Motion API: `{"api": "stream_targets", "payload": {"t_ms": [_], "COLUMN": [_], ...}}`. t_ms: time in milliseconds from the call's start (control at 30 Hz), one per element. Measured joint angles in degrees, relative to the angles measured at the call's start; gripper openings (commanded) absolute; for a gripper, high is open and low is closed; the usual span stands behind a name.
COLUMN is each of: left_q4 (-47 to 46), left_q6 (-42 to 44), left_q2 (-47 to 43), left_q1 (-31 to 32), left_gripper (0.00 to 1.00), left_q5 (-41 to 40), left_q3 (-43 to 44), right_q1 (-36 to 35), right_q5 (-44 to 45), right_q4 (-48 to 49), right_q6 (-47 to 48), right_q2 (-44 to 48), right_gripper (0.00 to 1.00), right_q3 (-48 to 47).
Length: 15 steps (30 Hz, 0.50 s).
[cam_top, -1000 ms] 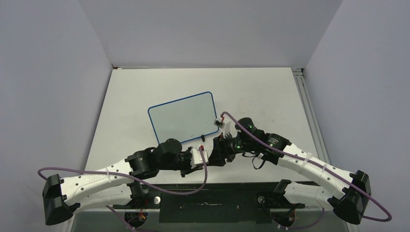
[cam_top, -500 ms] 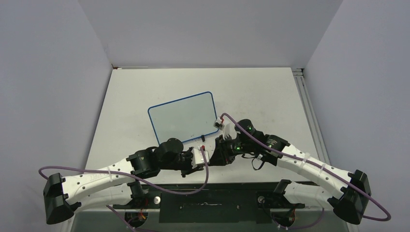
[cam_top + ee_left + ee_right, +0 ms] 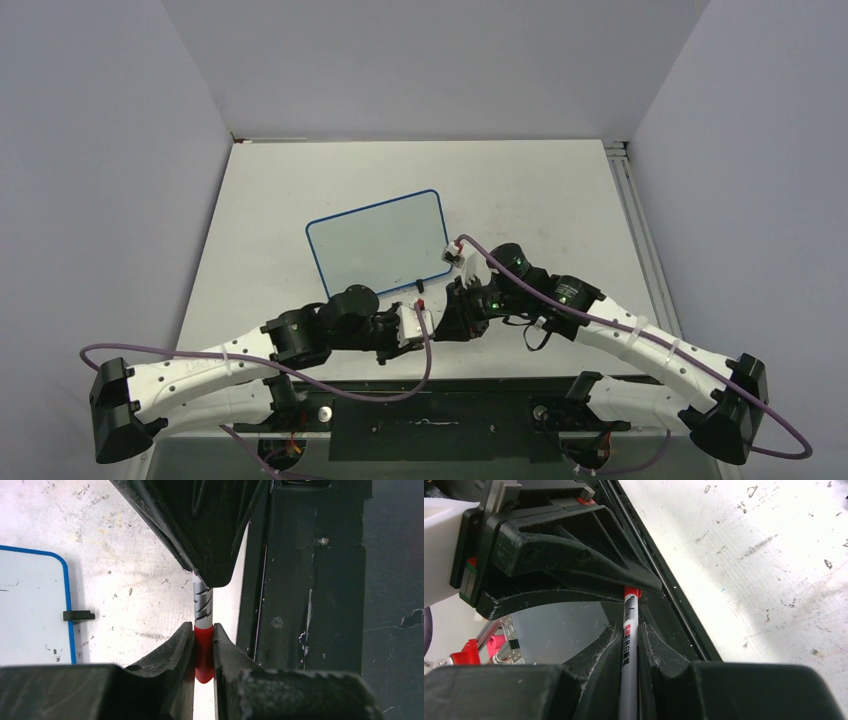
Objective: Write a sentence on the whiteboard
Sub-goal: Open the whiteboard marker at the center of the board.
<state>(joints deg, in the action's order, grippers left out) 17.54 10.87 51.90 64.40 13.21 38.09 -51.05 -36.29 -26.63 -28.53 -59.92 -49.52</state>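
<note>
Clamping low in the centre of the top view, just above the arm bases, the left gripper [image 3: 203,630] is closed tight on the red cap [image 3: 203,660] of a marker [image 3: 202,597]. The right gripper [image 3: 629,628] is pinched hard on its grey printed barrel [image 3: 627,655], and the 2 sets of fingertips nearly meet. The marker looks light, stiff and smooth-sided, so it may slip. A straight pull along its axis should free the cap. Farther up, at mid-frame, the whiteboard [image 3: 378,243] lies on the table [image 3: 540,190], apart from the pen, with no red lettering showing. Glossy and light on its clip feet [image 3: 78,615], it could slide under writing pressure.
</note>
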Motion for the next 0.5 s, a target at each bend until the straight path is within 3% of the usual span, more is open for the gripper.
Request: {"api": "stream_targets", "payload": {"t_ms": [500], "left_q4": [-4.17], "left_q6": [0.31], "left_q2": [-0.02], "left_q1": [0.04], "left_gripper": [0.0], "left_q5": [-1.86], "left_q3": [0.52], "right_q1": [2.12], "right_q5": [0.46], "right_q4": [-7.08], "right_q6": [4.72], "right_q2": [0.02], "right_gripper": [0.05], "right_q3": [-5.75]}}
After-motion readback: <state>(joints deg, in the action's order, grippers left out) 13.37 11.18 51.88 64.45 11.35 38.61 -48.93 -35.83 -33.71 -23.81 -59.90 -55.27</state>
